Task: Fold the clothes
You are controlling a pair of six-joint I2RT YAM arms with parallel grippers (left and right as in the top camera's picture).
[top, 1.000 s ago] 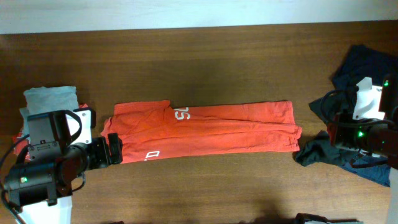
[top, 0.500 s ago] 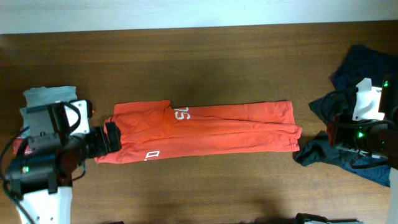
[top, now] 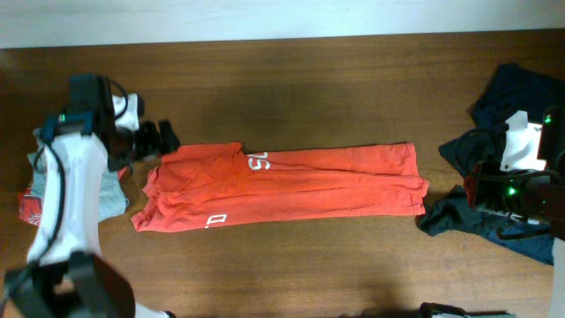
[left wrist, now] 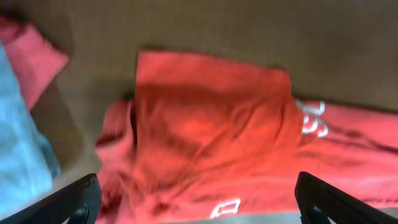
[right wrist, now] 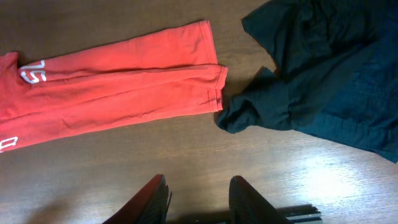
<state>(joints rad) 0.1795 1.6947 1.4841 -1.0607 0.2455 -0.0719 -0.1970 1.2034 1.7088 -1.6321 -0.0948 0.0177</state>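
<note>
The orange-red T-shirt (top: 282,187) lies flat on the table (top: 309,88) as one long, narrow band. Its long axis runs straight from my left arm's side to my right arm's side, with the white lettering nearer the left end. My left gripper (top: 161,139) hangs just off that end's far corner. In the left wrist view both fingers (left wrist: 81,198) stand wide apart with nothing between them, and the shirt's end spreads out directly below and ahead. My right gripper (right wrist: 198,182) is also open and empty. It sits off the shirt's opposite short end, and from it the hem lies ahead and to the left. The dark navy garment (right wrist: 323,74) lies ahead and to the right, almost touching that hem. As I judge it, the next fold carries one short end along the long axis onto the other. The left gripper is the closer of the two to its end, so the corner beside it looks like the natural place to pinch. I count one orange-red shirt. Beyond its right end is one dark heap, and I cannot tell whether that is a single garment or two. Beyond its left end are one grey-blue cloth (left wrist: 18,143) and one smaller red cloth (left wrist: 31,56).
</note>
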